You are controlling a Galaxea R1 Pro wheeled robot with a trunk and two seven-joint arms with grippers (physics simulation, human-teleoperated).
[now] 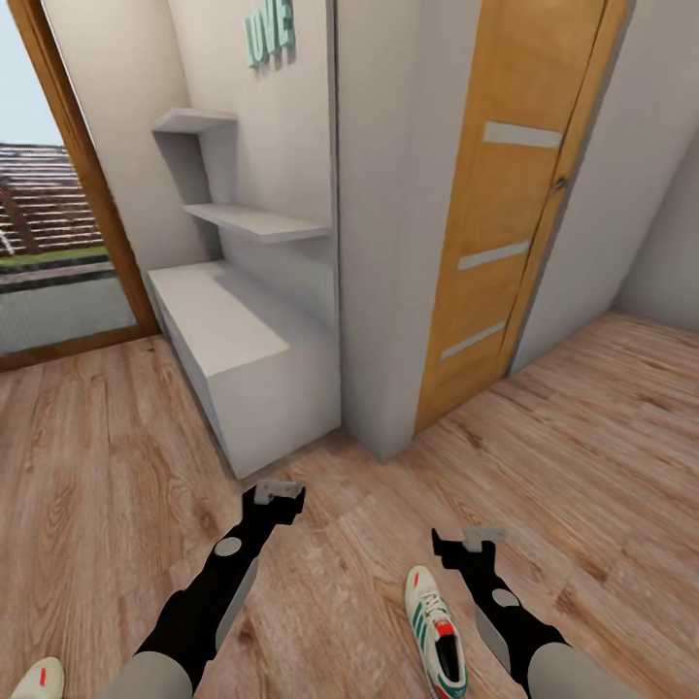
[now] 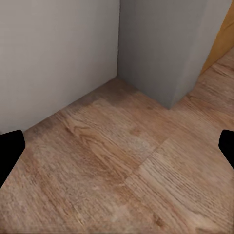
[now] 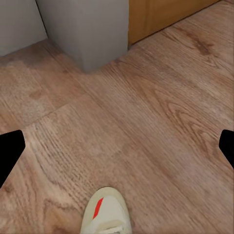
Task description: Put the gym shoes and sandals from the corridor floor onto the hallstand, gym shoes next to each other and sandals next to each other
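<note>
With both hands spread and empty, I'm set to lower my right hand (image 1: 464, 539) onto the cream-white green-striped gym shoe (image 1: 435, 633) lying just beside it on the wood-plank floor (image 1: 602, 466), apparently the first pick.

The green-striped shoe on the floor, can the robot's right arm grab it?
Probably yes. The gym shoe lies on bare floor just beside the right gripper, whose fingers are spread, and nothing sits between them.

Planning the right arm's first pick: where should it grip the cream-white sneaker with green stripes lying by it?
Probably from above, closing across the narrow midfoot of the cream-white sneaker with green stripes. It lies sole-down on the wood-plank floor, toe pointing away from the robot, just inside the right gripper, whose open fingers could straddle its width.
</note>
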